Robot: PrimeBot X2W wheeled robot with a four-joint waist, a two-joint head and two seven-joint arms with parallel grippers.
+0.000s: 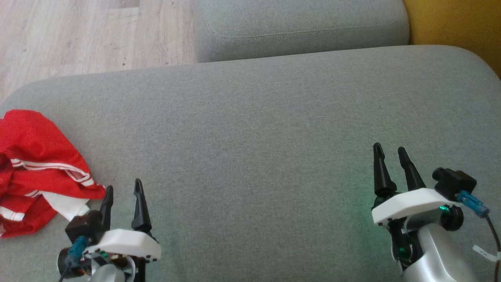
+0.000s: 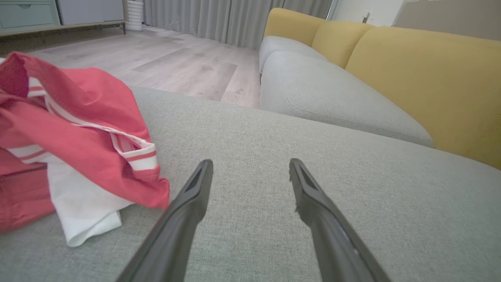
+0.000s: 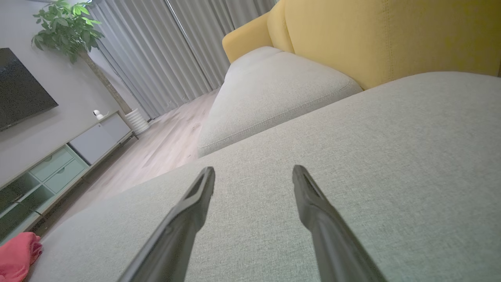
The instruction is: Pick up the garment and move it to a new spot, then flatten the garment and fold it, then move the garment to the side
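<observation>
Garment [image 1: 39,172]: red, white-striped, crumpled; was found at the near left of the seat [image 1: 250,117].
Left gripper [image 1: 123,185]: jaws were spread and nothing was held; just right of the garment's hem.
Right gripper [image 1: 390,147]: likewise released, well apart at the near right.
Step judged: first pickup, best made by pinching a thick red fold, not the loose white flap.
Surroundings: far cushion [image 1: 301,27], yellow back [image 1: 450,23], floor [image 1: 78,31]. Nothing was seen barring the reach.

Red white-striped garment [image 1: 37,172] crumpled, cushion's left edge.
</observation>
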